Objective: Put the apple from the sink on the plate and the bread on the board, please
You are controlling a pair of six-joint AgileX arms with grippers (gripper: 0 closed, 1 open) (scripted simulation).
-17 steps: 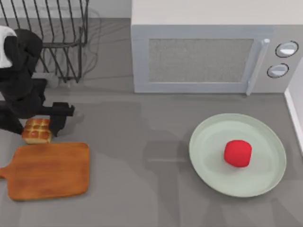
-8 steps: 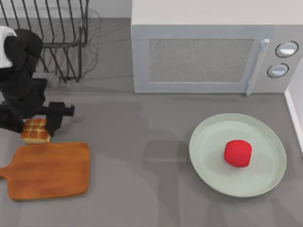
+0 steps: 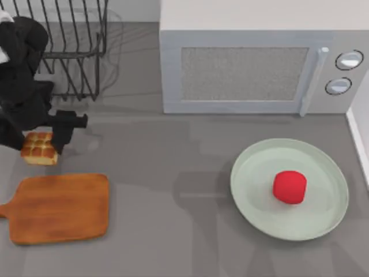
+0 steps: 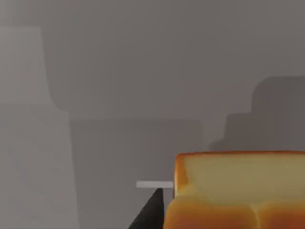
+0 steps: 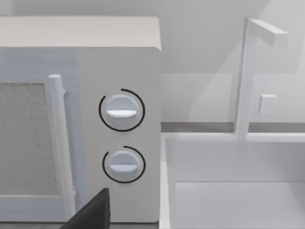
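My left fingers (image 3: 38, 138) are clamped on the bread (image 3: 39, 148), holding it at the tabletop's left edge, apparently lifted, just behind the board (image 3: 60, 208) and in front of the dish rack (image 3: 75, 46). The apple (image 3: 289, 186) lies on the plate (image 3: 253, 173).

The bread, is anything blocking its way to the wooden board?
Nothing visible does. The left gripper holds the bread just beyond the board, nearer the rack. Bare grey table lies between them, and the board's top has nothing on it.
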